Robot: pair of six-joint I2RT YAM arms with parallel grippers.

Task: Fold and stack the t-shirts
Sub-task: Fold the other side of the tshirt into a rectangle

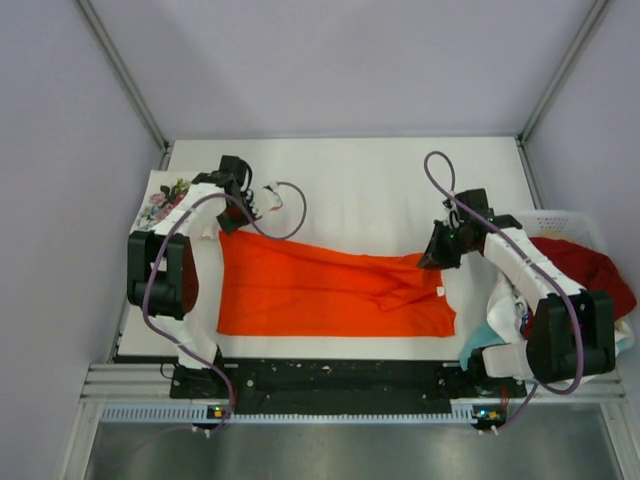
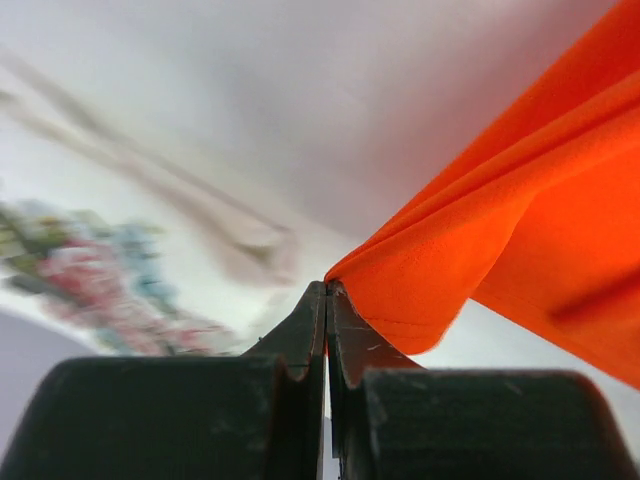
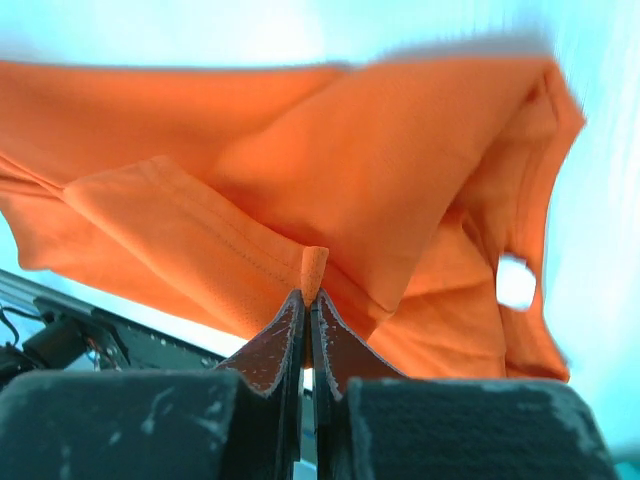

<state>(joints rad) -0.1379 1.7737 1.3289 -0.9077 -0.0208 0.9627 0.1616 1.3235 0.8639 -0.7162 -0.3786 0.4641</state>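
Note:
The bright orange-red t-shirt (image 1: 320,290) lies stretched across the near half of the white table. My left gripper (image 1: 228,222) is shut on its far-left corner; the left wrist view shows the cloth (image 2: 500,230) pinched at the closed tips (image 2: 327,290). My right gripper (image 1: 432,258) is shut on the shirt's far-right edge; the right wrist view shows a fold of orange cloth (image 3: 330,190) nipped between the tips (image 3: 310,295). A white flower-print tee (image 1: 165,200) lies at the far left. A dark red tee (image 1: 585,270) sits in the basket on the right.
The white lattice basket (image 1: 570,222) stands at the table's right edge, with white and pale blue cloth (image 1: 505,310) spilling near the right arm's base. A black rail (image 1: 330,378) runs along the near edge. Grey walls enclose the table.

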